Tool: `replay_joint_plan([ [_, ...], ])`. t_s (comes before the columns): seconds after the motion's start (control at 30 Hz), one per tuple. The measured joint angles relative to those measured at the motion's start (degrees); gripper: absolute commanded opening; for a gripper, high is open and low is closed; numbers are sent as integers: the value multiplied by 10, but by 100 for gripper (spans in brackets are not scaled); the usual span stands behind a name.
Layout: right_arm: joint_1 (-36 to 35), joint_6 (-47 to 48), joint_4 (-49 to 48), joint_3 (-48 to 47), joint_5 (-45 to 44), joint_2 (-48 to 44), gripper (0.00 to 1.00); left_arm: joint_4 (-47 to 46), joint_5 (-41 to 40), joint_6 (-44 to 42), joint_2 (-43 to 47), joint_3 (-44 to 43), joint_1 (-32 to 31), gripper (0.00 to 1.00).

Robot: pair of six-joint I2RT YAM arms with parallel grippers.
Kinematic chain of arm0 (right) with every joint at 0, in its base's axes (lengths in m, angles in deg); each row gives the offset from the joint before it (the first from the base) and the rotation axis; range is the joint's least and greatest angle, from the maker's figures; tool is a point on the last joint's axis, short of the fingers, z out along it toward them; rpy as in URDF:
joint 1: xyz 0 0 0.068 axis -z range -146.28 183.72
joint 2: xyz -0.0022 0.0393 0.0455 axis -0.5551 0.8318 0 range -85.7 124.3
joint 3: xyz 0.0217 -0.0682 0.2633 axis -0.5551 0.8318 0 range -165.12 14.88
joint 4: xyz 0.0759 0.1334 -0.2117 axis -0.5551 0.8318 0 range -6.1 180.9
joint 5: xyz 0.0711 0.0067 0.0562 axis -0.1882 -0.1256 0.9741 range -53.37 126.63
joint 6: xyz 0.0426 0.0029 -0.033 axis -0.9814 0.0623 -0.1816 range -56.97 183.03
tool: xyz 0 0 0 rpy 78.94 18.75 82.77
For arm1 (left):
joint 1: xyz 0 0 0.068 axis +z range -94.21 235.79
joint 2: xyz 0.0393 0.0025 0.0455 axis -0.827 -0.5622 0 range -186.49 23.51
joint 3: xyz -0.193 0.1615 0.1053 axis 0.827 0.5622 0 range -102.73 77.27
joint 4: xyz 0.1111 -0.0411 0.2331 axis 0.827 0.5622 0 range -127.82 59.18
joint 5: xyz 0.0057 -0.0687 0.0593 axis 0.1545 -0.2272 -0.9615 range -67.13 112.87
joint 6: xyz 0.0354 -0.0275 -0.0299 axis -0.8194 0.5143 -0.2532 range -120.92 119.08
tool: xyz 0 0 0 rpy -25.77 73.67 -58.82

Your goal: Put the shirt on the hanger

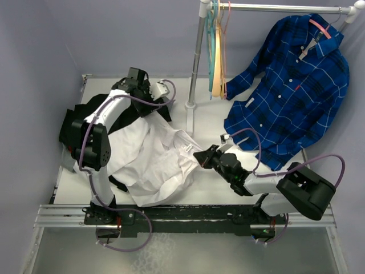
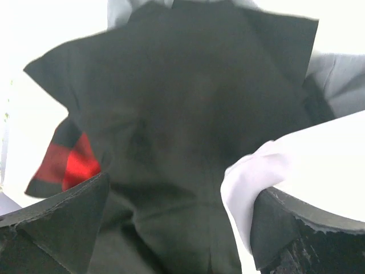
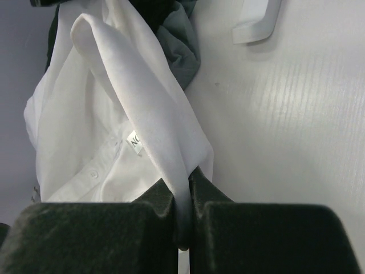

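The white shirt (image 1: 151, 157) lies crumpled on the table between the arms. My right gripper (image 1: 203, 156) is shut on a fold of it near the collar; the right wrist view shows the fabric (image 3: 122, 108) pinched between the closed fingers (image 3: 182, 214). My left gripper (image 1: 153, 96) is at the back of the table, open, over the black garment with red marks (image 2: 171, 114). White shirt fabric (image 2: 256, 171) rests against its right finger. The thin pink hanger (image 1: 224, 45) hangs on the rack at the back, beside teal and tan hangers.
A blue plaid shirt (image 1: 291, 85) hangs from the rack's rail (image 1: 285, 8) at the right. The rack's post (image 1: 195, 63) stands behind the white shirt; its foot (image 3: 254, 25) shows in the right wrist view. The black garment (image 1: 122, 117) lies under the left arm.
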Motion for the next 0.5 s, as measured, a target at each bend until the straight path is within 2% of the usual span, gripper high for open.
replay_joint_plan([
  [0.17,8,3,-4,5,16,-18,0,64,29,-19,27,-16,50,100],
  [0.3,18,10,-2,13,23,-24,0,156,79,-16,28,-82,68,100],
  [0.4,29,12,2,22,24,-24,0,209,130,-3,44,-120,59,100],
  [0.5,37,14,5,24,28,-21,0,240,162,22,82,-121,31,100],
])
